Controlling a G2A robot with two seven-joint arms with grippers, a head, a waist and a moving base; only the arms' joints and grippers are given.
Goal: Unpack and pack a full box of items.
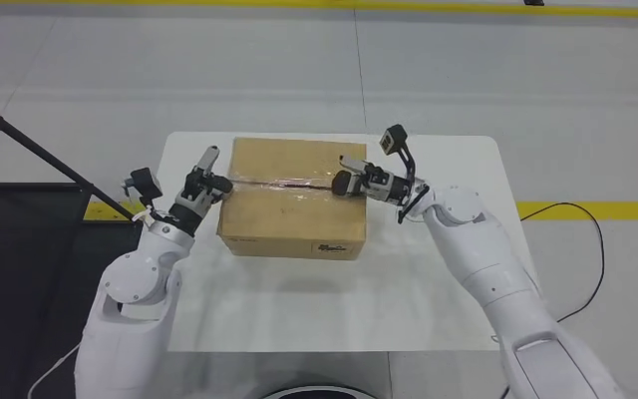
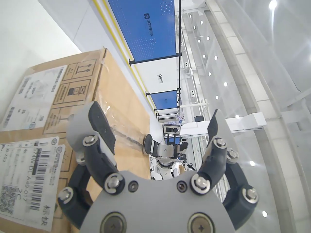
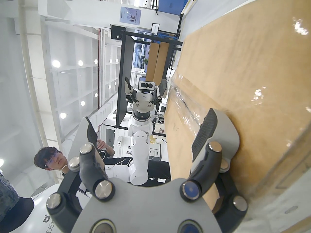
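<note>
Box, one, taped, on table; left pincer and right pincer, two, both spread open at its ends

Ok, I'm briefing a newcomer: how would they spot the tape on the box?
On the white table sits one brown cardboard box. Along its top seam runs a glossy clear tape strip, shinier than the matte cardboard.

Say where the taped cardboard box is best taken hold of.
Probably at its two short ends, one claw from each side: the box is far wider than either open claw, and tape seals its flaps along the centre seam. The left claw and right claw sit at those ends.
</note>
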